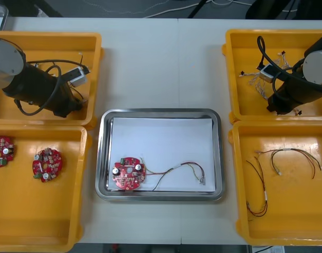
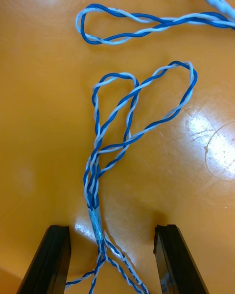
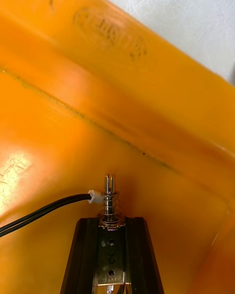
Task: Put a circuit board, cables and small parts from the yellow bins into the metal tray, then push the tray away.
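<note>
R gripper (image 2: 112, 228) is hovering low in the far-right yellow bin (image 1: 277, 35), fingers standing wide apart w/ nothing held. The twisted blue and white cable (image 2: 132, 122) is lying on the bin floor, its taped neck running between them. Best to be closing on that neck, not the loose loops, then lifting straight up so the loops are clearing the wall.

L gripper (image 3: 111, 220), in the far-left bin (image 1: 55, 37), is pinching a small metal part (image 3: 109, 198), w/ a black cable (image 3: 44, 210) ending right at it; prob. a snag risk.

Both are still away from the metal tray (image 1: 160, 112) in the middle, where a circuit board (image 1: 128, 174) and a red and yellow cable (image 1: 177, 169) are lying.
</note>
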`<move>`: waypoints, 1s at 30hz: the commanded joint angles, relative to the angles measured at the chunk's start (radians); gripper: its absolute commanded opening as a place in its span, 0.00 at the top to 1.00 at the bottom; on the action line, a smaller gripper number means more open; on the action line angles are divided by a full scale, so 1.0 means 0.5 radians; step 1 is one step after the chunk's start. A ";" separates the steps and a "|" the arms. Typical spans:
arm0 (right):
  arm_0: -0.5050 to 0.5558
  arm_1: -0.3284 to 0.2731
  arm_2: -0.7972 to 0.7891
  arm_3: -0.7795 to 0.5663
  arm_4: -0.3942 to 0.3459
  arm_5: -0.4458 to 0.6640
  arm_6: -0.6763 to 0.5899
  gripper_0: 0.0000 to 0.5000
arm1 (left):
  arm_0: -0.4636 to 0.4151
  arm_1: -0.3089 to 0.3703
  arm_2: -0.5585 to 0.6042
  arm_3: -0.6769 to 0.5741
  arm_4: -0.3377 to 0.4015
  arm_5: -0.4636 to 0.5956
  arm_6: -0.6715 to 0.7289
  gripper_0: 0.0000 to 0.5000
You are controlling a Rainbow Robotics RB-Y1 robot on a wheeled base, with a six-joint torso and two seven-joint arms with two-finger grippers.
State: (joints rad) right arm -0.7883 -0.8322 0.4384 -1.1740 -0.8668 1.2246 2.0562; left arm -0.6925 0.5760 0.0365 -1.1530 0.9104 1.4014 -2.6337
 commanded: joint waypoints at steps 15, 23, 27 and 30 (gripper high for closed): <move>-0.071 0.047 0.044 0.001 -0.055 -0.047 0.060 0.95 | -0.106 0.146 0.080 -0.032 0.121 0.161 -0.143 1.00; -0.074 0.044 0.044 -0.030 -0.055 -0.050 0.085 1.00 | -0.186 0.238 0.080 -0.032 0.167 0.192 -0.143 1.00; -0.080 0.035 0.031 -0.073 -0.027 -0.044 0.100 1.00 | -0.220 0.265 0.108 -0.032 0.183 0.195 -0.143 1.00; -0.105 0.017 0.001 -0.134 0.006 0.021 0.115 1.00 | -0.259 0.272 0.139 -0.032 0.161 0.231 -0.143 1.00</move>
State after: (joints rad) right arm -0.7917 -0.8226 0.4385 -1.1901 -0.8812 1.2093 2.0654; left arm -0.7558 0.6639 0.0604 -1.1531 0.9870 1.4930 -2.6337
